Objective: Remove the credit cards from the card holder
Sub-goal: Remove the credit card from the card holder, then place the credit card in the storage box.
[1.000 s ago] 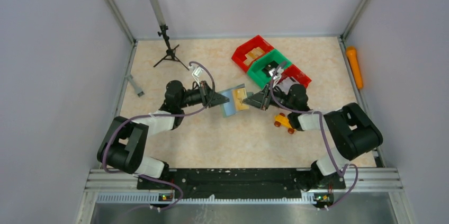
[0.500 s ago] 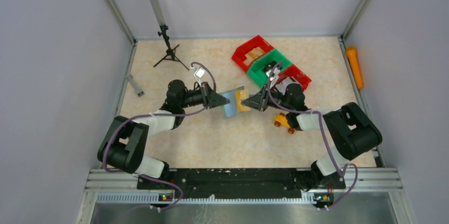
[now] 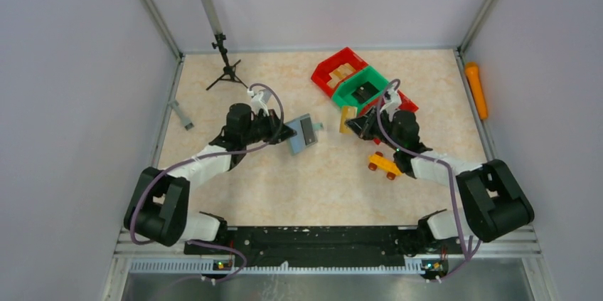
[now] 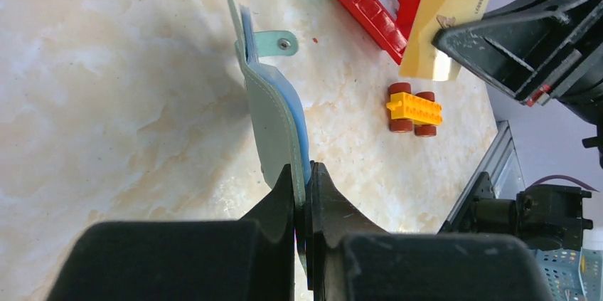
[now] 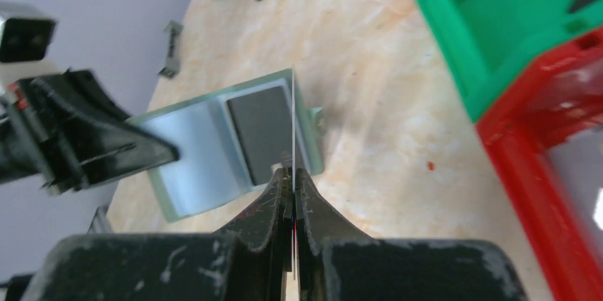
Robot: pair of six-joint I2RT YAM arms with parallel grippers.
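Bare tabletop (image 3: 284, 187) nearest, yellow toy car (image 3: 383, 165) on it beside the right arm. Mid-tabletop, left pincer (image 4: 304, 198) clamps narrow on one edge of the card holder (image 3: 306, 132), holder lifted and tilted, pale inner face with a dark rectangle, small tab on its far edge. Right pincer (image 5: 292, 180) pinched tight on a tan credit card (image 4: 446, 20), card fully out and apart from the holder. Behind it, green bin (image 3: 345, 96) and red bin (image 3: 328, 71) touching. Tripod (image 3: 226, 66) far left.
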